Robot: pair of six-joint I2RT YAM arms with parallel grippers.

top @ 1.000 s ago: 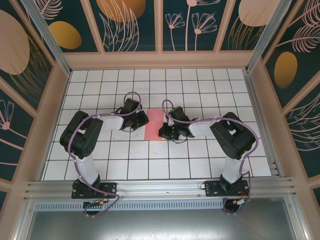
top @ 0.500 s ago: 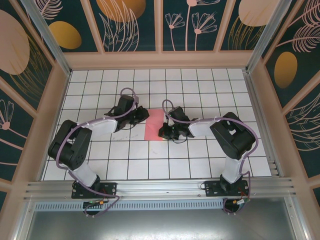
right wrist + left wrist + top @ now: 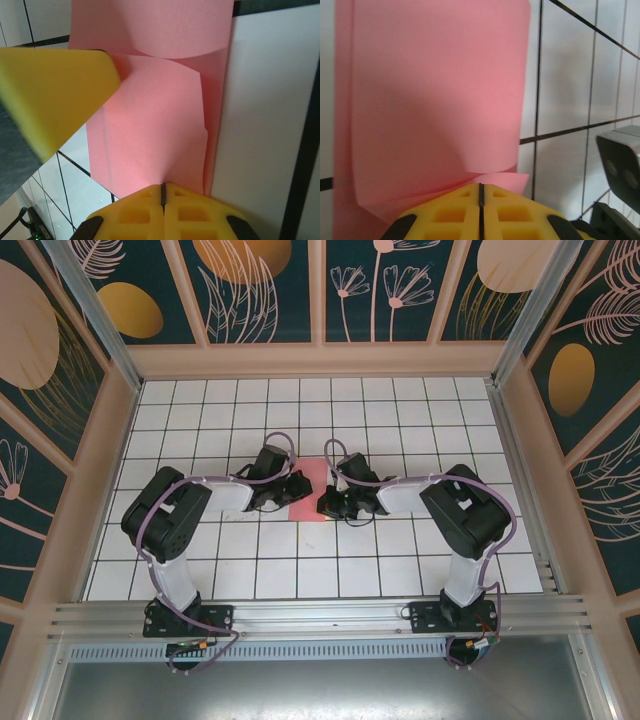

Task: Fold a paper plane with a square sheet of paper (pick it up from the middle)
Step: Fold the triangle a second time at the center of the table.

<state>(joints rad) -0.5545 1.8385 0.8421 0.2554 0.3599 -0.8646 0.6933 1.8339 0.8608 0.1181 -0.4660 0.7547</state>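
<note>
The square sheet of paper (image 3: 313, 478) is salmon pink, folded over itself, and lies on the white grid table between my two grippers. My left gripper (image 3: 300, 487) is slightly open, its yellow tips (image 3: 481, 186) resting on the paper (image 3: 435, 90) where a loose flap curls up. My right gripper (image 3: 325, 504) is shut, and its tips (image 3: 163, 186) pinch the paper's edge, which puckers toward them. In the right wrist view, one left finger (image 3: 55, 95) touches the paper's far layer. No paper plane shape shows.
The white tiled table (image 3: 400, 570) is walled on three sides by patterned panels (image 3: 320, 290). Both arm bases stand on the metal rail (image 3: 320, 618) at the near edge. Part of the right arm's grey housing (image 3: 620, 165) sits close beside the left gripper.
The left arm swung out to the left, then came back in; its gripper now sits further right, over the paper's left part. The right arm has stayed still.
</note>
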